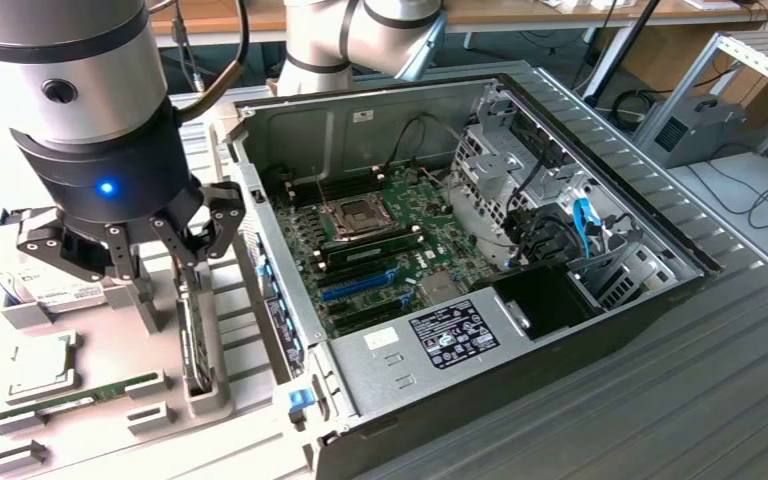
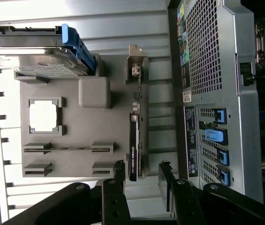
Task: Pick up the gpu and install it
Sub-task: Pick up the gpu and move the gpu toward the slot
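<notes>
The gpu (image 1: 195,335) stands on its edge in a slot of the grey holder tray (image 1: 117,350), at the exterior view's left, beside the open computer case (image 1: 624,300). From the wrist it appears as a thin dark card (image 2: 133,145) with its silver end bracket (image 2: 135,70) at the far end. My gripper (image 1: 157,262) hangs open above the tray, over the card's near end and apart from it. Its two black fingers (image 2: 118,174) straddle the card's line, with nothing held between them (image 2: 141,177).
On the tray lie a hard drive (image 1: 37,285), a processor chip (image 1: 40,372) and a green memory stick (image 1: 71,400). The case lies on its side with the motherboard (image 1: 384,240) exposed and its rear panel (image 2: 212,93) close to the tray. A second arm's base (image 1: 357,40) stands behind.
</notes>
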Tool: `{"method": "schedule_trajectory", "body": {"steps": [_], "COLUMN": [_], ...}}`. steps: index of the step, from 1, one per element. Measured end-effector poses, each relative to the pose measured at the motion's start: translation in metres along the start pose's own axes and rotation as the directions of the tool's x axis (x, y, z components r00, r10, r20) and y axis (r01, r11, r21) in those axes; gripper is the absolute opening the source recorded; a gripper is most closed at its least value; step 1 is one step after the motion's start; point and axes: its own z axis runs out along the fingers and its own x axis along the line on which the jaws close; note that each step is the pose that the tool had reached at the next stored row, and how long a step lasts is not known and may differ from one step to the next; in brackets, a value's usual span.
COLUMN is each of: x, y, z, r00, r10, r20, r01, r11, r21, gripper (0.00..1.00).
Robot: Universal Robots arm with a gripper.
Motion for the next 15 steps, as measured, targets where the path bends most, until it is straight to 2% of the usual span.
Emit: {"method": "schedule_trajectory", "body": {"steps": [15], "x": [0.0009], "y": [-0.0002], "z": [0.0035], "r00": [1.0], "r10": [0.0], "r20": [0.0], "r01": [0.0], "r11": [1.0], "r21": [0.0], "gripper": [0.42]}}
